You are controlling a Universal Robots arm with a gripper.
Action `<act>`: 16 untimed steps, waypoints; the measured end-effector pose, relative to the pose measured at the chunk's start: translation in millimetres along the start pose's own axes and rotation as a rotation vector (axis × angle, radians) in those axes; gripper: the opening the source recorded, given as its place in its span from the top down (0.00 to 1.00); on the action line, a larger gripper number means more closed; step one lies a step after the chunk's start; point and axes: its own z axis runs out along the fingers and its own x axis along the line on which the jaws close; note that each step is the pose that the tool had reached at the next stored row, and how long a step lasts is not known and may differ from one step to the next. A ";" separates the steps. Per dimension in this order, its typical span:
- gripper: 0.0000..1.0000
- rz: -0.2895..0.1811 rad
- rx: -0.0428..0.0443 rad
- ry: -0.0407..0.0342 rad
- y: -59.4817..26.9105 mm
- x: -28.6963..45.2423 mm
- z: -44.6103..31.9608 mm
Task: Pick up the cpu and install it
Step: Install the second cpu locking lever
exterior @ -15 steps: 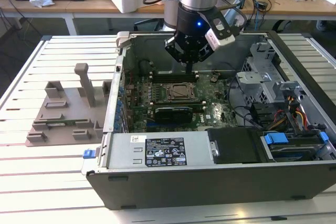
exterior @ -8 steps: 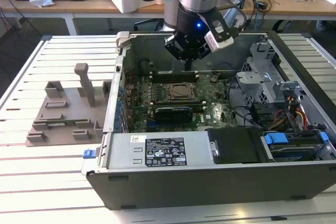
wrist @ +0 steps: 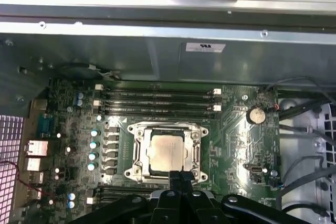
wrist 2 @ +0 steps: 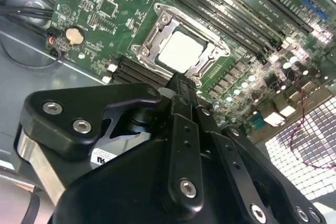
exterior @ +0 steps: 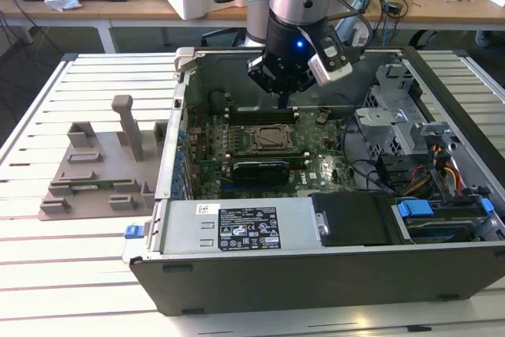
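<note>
The cpu (wrist: 165,150), a small square chip with a pale silver top, lies flat inside the metal-framed socket (wrist: 137,153) on the green motherboard (wrist: 247,145). In the second wrist view the cpu (wrist 2: 181,51) sits just beyond my fingertips. My gripper (wrist: 181,174) hovers a little above the socket's edge, its black fingers (wrist 2: 178,90) pressed together with nothing between them. In the exterior view the gripper (exterior: 284,104) hangs inside the open computer case (exterior: 316,274), right above the socket (exterior: 268,138).
Memory slots (wrist: 157,100) run beside the socket. A long black expansion card (exterior: 254,170) lies close to it. A drive cage (exterior: 394,124) and cables fill the case toward the exterior view's right. A grey fixture plate (exterior: 102,171) with upright blocks stands outside on the slatted table.
</note>
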 end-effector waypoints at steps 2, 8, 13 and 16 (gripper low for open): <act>0.89 0.000 -0.0005 0.0000 -3.4 0.1 1.2; 0.89 0.000 -0.0004 0.0000 -13.1 1.2 5.2; 0.89 0.000 -0.0005 0.0000 -16.5 2.6 7.3; 0.89 0.000 -0.0003 0.0000 -18.2 2.9 8.7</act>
